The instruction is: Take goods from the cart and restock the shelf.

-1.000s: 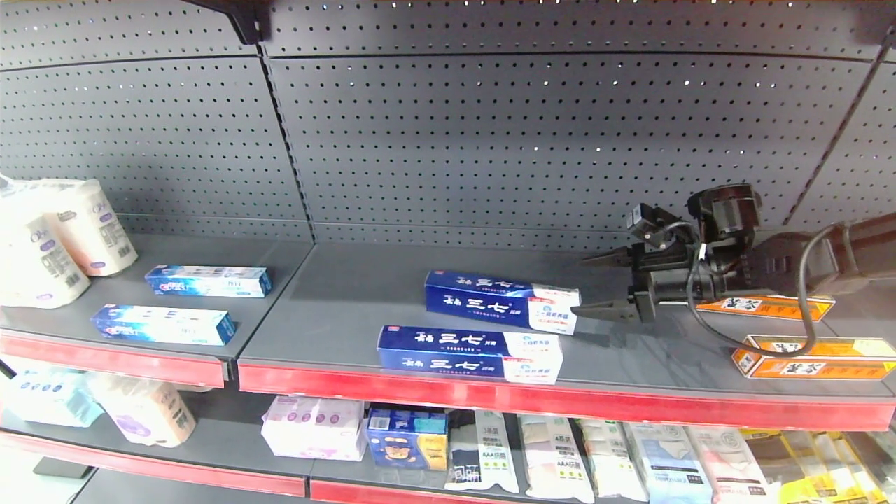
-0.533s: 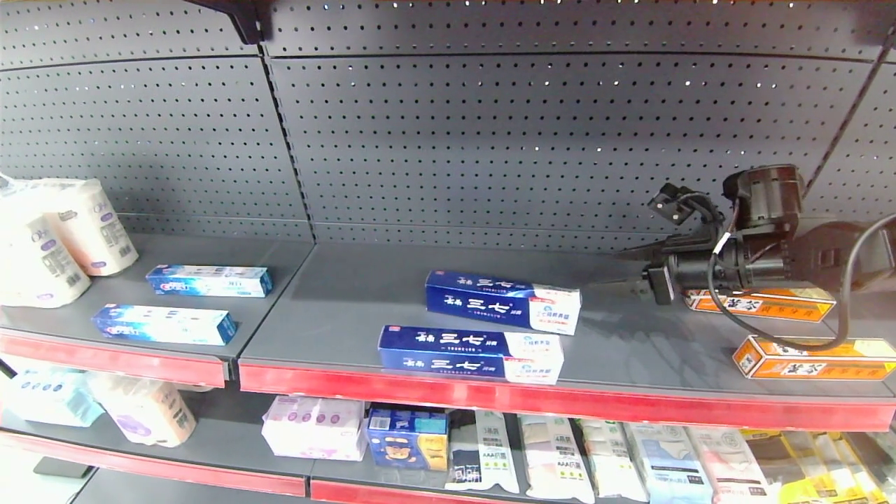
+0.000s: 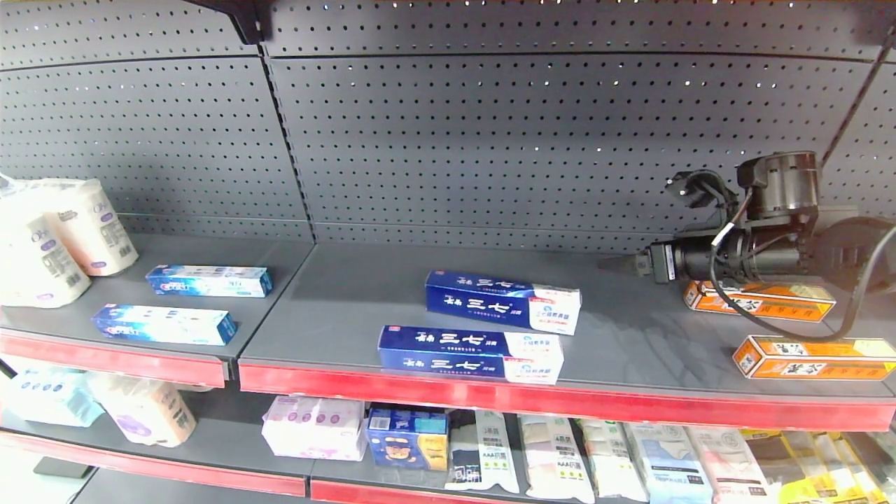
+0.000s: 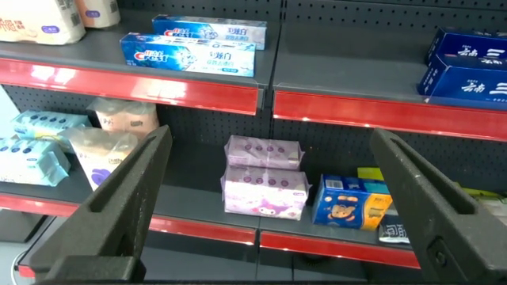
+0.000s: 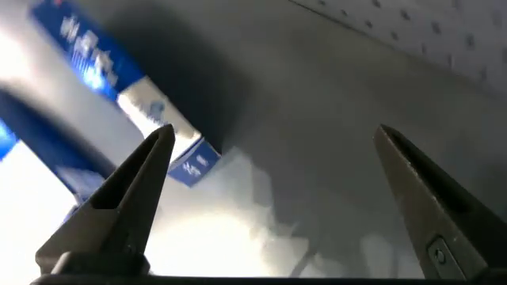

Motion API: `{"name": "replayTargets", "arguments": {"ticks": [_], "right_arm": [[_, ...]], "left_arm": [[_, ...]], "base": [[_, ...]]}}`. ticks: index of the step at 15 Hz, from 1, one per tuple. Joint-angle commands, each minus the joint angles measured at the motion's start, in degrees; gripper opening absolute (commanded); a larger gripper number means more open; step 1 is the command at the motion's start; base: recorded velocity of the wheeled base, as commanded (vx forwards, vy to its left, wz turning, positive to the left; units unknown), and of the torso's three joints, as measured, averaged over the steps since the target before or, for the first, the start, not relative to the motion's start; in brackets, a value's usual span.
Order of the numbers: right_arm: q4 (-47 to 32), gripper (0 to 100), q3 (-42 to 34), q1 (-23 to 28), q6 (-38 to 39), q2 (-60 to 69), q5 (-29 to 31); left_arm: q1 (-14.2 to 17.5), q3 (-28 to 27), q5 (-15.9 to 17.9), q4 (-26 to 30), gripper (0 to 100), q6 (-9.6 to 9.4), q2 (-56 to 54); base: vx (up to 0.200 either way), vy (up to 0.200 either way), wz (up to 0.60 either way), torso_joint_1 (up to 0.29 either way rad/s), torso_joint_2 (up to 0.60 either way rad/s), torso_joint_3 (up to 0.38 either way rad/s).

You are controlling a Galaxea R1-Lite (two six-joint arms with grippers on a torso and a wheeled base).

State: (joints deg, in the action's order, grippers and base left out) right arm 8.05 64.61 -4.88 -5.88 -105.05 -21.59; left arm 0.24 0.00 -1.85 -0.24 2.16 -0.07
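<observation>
right gripper [image 3: 616,264]: your fingers stand wide apart with nothing between them. It hangs low over the back of the shelf [image 3: 630,350] and points toward your left.
left gripper [image 4: 269,206]: also spread wide and carrying nothing. You hold it out in front of the shelving, facing the lower shelf [image 3: 224,423] and touching no goods.
rear orange box [image 3: 759,301]: lies flat at the back of the shelf, right under your right arm, behind the fingertips.
front orange box [image 3: 815,357]: lies flat near the red front edge, in line with the rear one and apart from it.
rear navy box [image 3: 502,301]: lies mid-shelf on your left of the right gripper, near it but not touching. Its white end faces the fingers, and the right wrist view shows that end beside one finger.
front navy box [image 3: 470,353]: sits at the front edge, just ahead of the rear one.
pale boxes [image 3: 162,324]: two of them lie flat, one behind the other, on the next section of shelf to your left.
rolls [image 3: 56,238]: wrapped packs stand at the far left of that section.
tissue packs [image 4: 265,186]: two are stacked on the lower shelf, with a small blue box [image 4: 344,204] just beside them.
packets [image 3: 560,462]: flat ones stand in a row further to your right on the lower shelf.
</observation>
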Motion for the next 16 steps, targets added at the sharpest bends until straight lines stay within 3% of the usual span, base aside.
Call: {"name": "replayTargets", "arguments": {"ticks": [1,4,16], "right_arm": [[0.04,100,-0.19,-1.01,1.57,0.28,4.71],[0.04,100,-1.07,-3.56,6.67,0.54,16.67],[0.3,100,-10.03,-8.4,8.95,4.32,17.2]], "left_arm": [[0.02,0.0,0.01,-0.02,100,0.04,0.07],[0.02,0.0,-0.08,-0.02,100,0.04,0.07],[0.02,0.0,0.01,-0.02,100,0.04,0.07]], "base": [[0.0,0.0,0.0,0.0,0.0,0.0],[0.0,0.0,0.0,0.0,0.0,0.0],[0.0,0.0,0.0,0.0,0.0,0.0]]}}
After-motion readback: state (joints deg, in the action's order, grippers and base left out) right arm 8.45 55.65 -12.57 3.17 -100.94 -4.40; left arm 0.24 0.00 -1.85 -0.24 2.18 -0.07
